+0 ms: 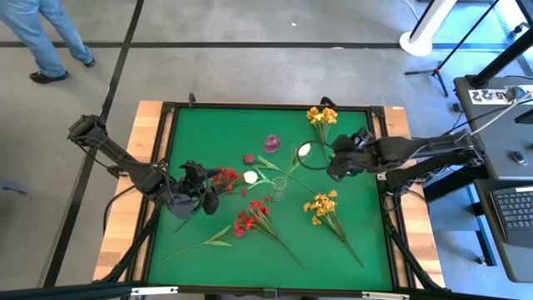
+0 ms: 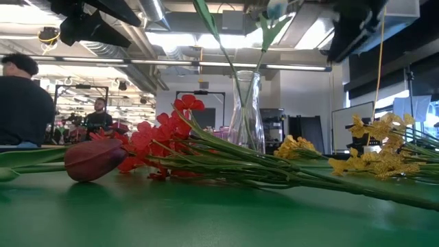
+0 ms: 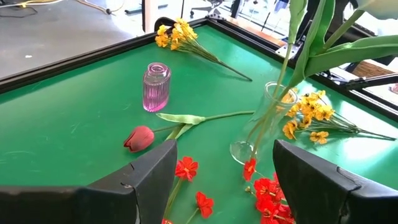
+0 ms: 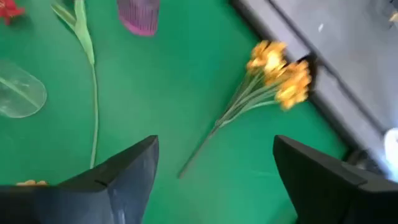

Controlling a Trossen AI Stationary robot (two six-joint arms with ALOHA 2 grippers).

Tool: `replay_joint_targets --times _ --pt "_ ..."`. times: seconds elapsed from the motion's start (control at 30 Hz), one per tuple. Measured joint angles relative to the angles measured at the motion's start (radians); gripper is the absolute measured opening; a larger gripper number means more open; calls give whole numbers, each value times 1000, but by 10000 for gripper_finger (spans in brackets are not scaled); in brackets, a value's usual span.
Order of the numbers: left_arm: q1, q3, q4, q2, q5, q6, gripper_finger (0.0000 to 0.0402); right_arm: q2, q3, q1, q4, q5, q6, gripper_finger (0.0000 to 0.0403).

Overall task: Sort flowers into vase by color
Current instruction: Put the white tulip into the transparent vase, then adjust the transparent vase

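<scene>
A clear glass vase (image 1: 279, 188) stands mid-table with green stems and white buds (image 1: 250, 177) in it. A pink vase (image 1: 272, 143) stands behind it, and a red tulip (image 1: 248, 157) lies on the table next to it. Two red sprays (image 1: 225, 177) (image 1: 250, 219) and two yellow sprays (image 1: 322, 116) (image 1: 324, 207) lie flat on the green table. My left gripper (image 1: 206, 193) (image 3: 224, 180) hangs open over the left red spray (image 3: 267, 190). My right gripper (image 1: 333, 158) (image 4: 214, 180) is open and tipped down, above the table between the far yellow spray (image 4: 277, 71) and the clear vase.
A raised black frame (image 1: 166, 150) runs round the green table, with wooden boards outside it. A loose green leafy stem (image 1: 212, 242) lies near the front left. People stand in the room beyond the table (image 2: 24, 103).
</scene>
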Motion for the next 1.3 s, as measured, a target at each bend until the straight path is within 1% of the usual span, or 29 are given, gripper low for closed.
replay_joint_targets --times 0.1,0.17,0.3,0.37,0.5,0.57,0.63,0.7,0.83,0.97,1.1,1.3 --pt "0 0 0 0 0 -3 259 0 -104 -72 95 -46 -16 300" --pt "0 0 2 0 0 -3 259 0 -183 -132 189 -90 -36 296" --pt "0 0 3 0 1 -4 259 1 -332 -283 424 -217 -110 294" --pt "0 0 5 0 11 -4 259 1 -381 -354 553 -301 -169 294" --pt "0 0 6 0 35 -6 259 1 -402 -444 754 -500 -276 294" --pt "0 0 5 0 39 -15 259 1 -384 -451 827 -584 -309 294" --pt "0 0 5 0 39 -20 259 1 -349 -445 862 -628 -321 294" --pt "0 0 5 0 39 -20 259 1 -306 -423 864 -648 -341 294" --pt "0 0 -2 0 39 -20 259 1 -223 -359 836 -645 -373 294" --pt "0 0 -2 0 39 -20 259 0 -146 -295 776 -585 -395 294" --pt "0 0 -1 0 39 -20 259 0 -110 -247 754 -520 -395 294" --pt "0 0 -2 0 39 -20 259 0 -104 -220 755 -509 -386 294"
